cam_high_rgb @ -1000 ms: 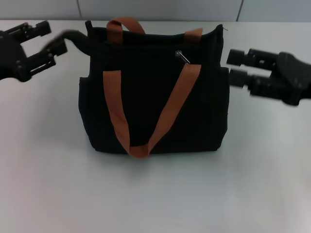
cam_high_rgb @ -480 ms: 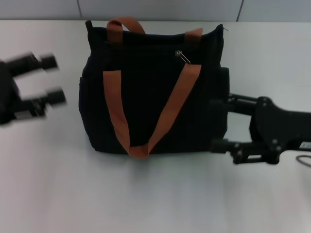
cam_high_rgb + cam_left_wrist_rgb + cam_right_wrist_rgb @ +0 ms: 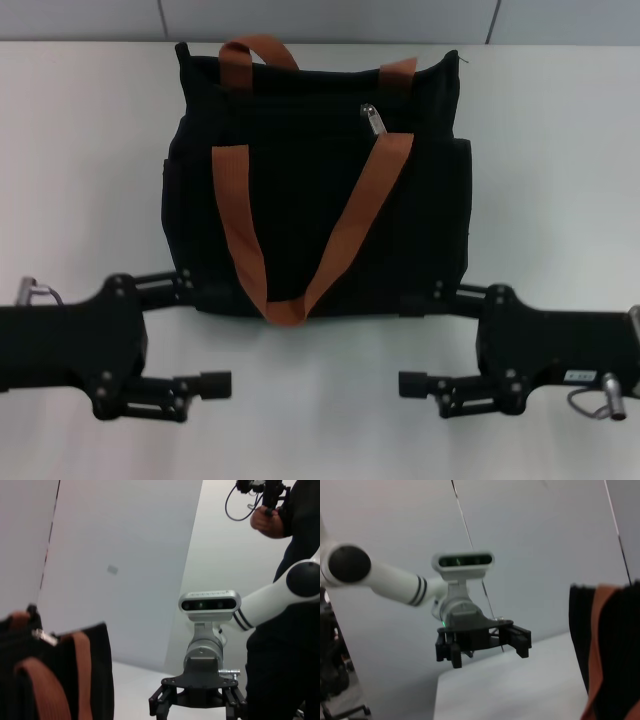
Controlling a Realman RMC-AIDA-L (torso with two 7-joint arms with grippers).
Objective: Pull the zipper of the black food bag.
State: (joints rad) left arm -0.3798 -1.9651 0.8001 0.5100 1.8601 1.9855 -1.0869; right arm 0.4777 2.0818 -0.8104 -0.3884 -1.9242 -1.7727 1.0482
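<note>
The black food bag (image 3: 300,190) stands on the white table (image 3: 320,430), one orange-brown handle (image 3: 352,215) draped over its face, the other at the back of its top. The silver zipper pull (image 3: 373,118) sits on the zip line near the bag's far right. My left gripper (image 3: 198,335) is open and empty at the near left, just in front of the bag's near edge. My right gripper (image 3: 420,338) is open and empty at the near right, facing the left one. The left wrist view shows the bag (image 3: 95,670), the pull (image 3: 44,637) and the right gripper (image 3: 200,702). The right wrist view shows the bag's side (image 3: 615,645) and the left gripper (image 3: 482,640).
A grey wall (image 3: 330,18) runs behind the table's far edge. A person in dark clothes (image 3: 285,630) holding a camera rig stands behind the robot in the left wrist view.
Both arms have swung from beside the bag's far corners down to the near side of the table. They now face each other in front of the bag. The bag has not moved.
</note>
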